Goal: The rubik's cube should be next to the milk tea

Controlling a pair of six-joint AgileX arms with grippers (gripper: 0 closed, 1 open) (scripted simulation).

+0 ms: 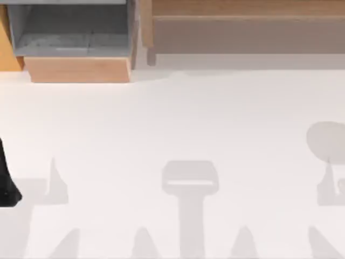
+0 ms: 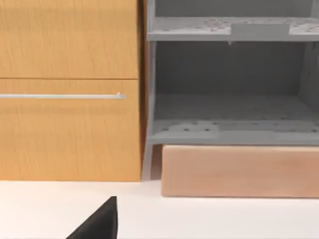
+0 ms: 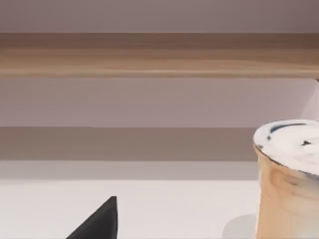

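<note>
Tan below and cream-white on top, the milk tea cup [image 3: 291, 179] stands upright on the white table [image 1: 172, 118], close beside the right gripper [image 3: 97, 221]. A rounded grey shadow at the table's right edge suggests the cup sits out that way. Where the rubik's cube lies I cannot tell, so I cannot place it relative to either claw. The left arm [image 1: 6, 181] is at the table's left edge, its gripper [image 2: 97, 221] low over the surface and facing the back left corner. There a grey open shelf unit [image 2: 229, 89] rests on a pale wooden block [image 2: 239, 172], beside an orange wood cabinet [image 2: 70, 99] with a thin metal handle. A long brown wooden ledge [image 1: 242, 11] runs along the far edge. Whether either claw is open or closed I cannot tell. The main risk, as I judge it, is the right arm sweeping sideways in search of the cube and clipping the tall cup, tipping it over.
</note>
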